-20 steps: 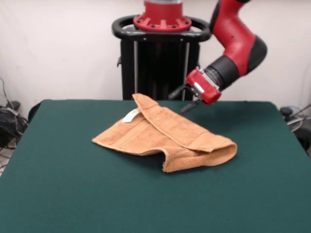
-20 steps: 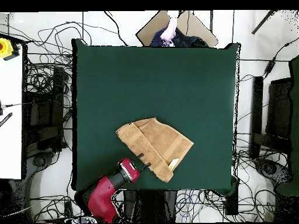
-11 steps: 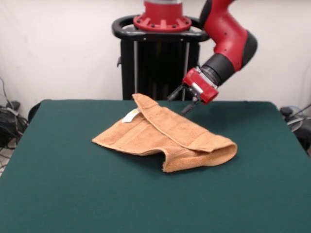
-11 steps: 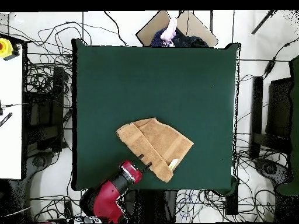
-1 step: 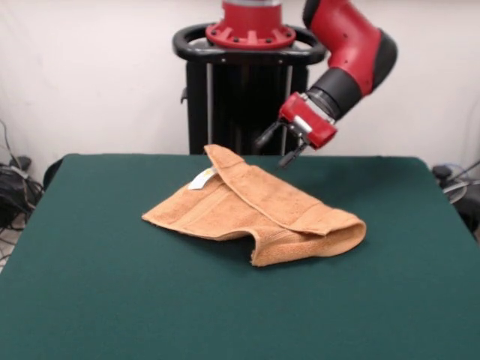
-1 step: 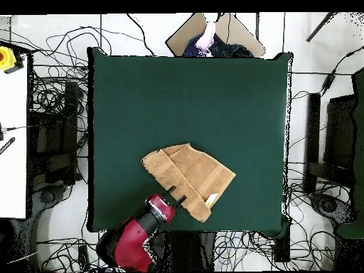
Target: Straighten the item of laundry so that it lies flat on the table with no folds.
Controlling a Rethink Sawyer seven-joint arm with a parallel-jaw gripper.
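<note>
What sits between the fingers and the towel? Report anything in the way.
Nothing visible. The gripper hangs open in the air above the towel's rear edge, with only bare table around the cloth. The overhead view shows the fingertips over the towel's edge.

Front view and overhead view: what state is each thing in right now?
Towel: folded over itself, a thick doubled flap on top, white tag showing; not flat.
Gripper: jaws open, empty, in the air above the towel's far edge, not touching it.
Table: green top, bearing only the towel.
Cardboard box with cloth items: partly visible beyond the table's top edge in the overhead view.
</note>
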